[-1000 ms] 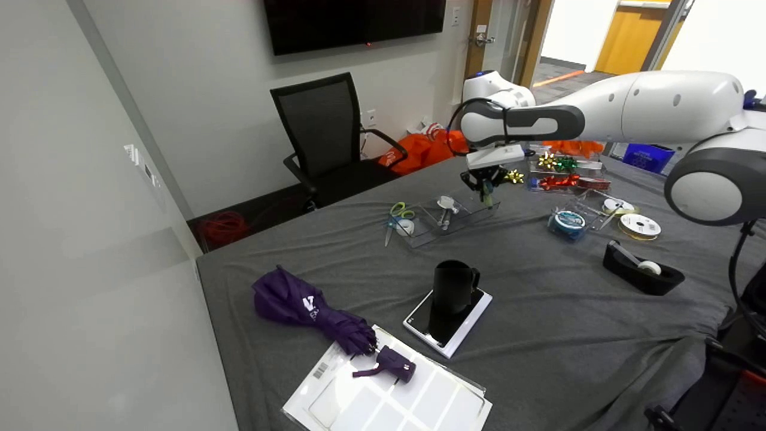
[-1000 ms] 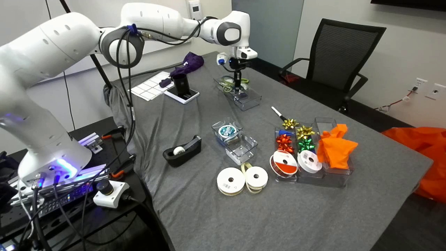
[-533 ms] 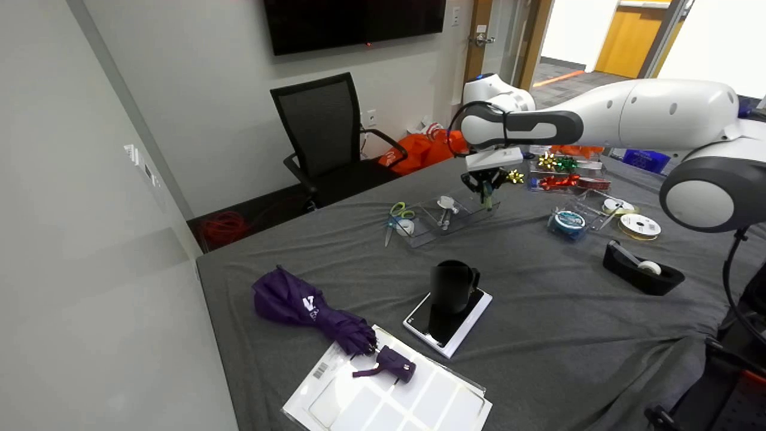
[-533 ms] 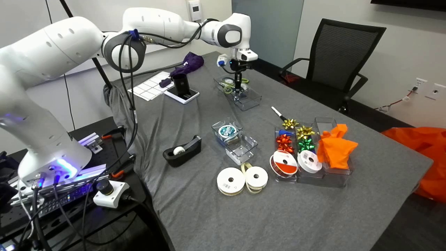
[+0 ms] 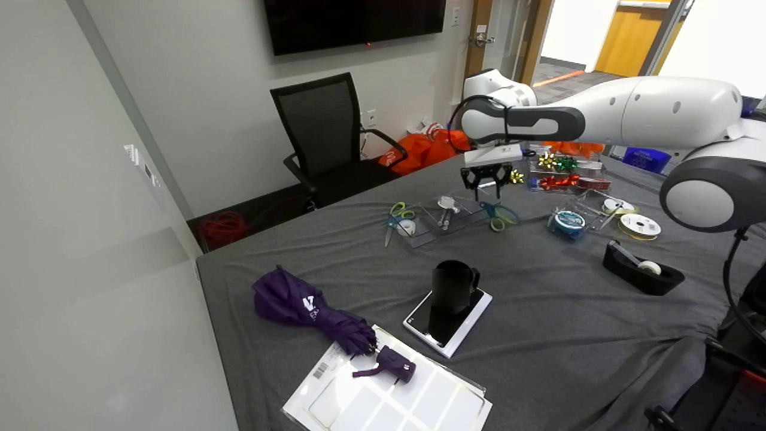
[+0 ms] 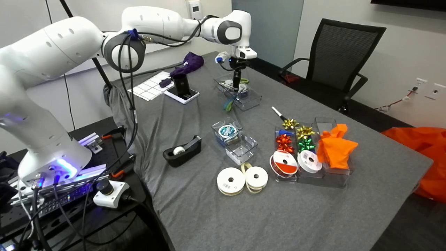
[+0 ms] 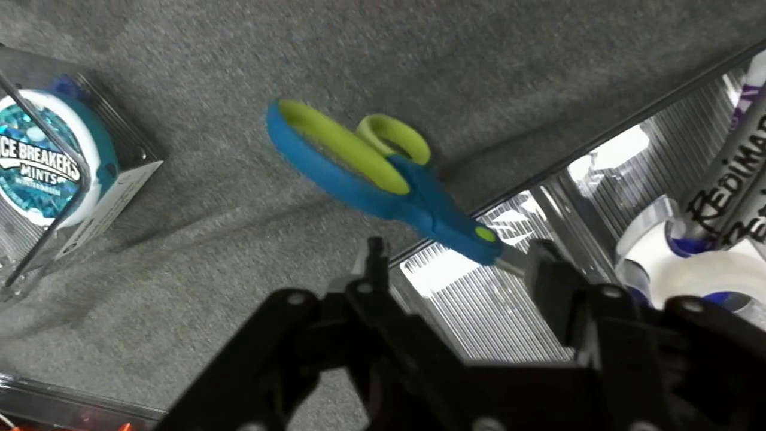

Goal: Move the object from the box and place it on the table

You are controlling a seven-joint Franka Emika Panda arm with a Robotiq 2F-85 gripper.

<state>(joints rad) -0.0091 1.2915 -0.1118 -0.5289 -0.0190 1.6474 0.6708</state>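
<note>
A pair of blue and yellow-green scissors [image 7: 413, 206] lies tilted across the rim of a clear tray [image 6: 251, 103], its handles over the dark grey cloth of the table [image 6: 216, 216] and its blades over the tray. Just above it, my gripper [image 5: 488, 196] stands open. In the wrist view the scissors pass between the parted fingertips [image 7: 375, 254], the blade end running behind the other finger; no grip shows. The white-rimmed box [image 5: 471, 329] with black inside sits closer to that camera, a black mug [image 5: 452, 281] on it, away from my gripper [image 7: 458, 248].
Tape rolls and marker-like pens [image 7: 733, 197] fill another part of the clear tray. More scissors [image 5: 398, 215] rest at its far end. Nearby are a box of mints [image 6: 227, 131], a black tape dispenser [image 6: 182, 151], ribbon spools [image 6: 231, 180], bows [image 6: 284, 141] and a purple umbrella [image 5: 299, 308].
The jaws have parted within the last half second. The scissors, hanging from the gripper before, have dropped out and their handles now lie outside the tray on the mints' side.
</note>
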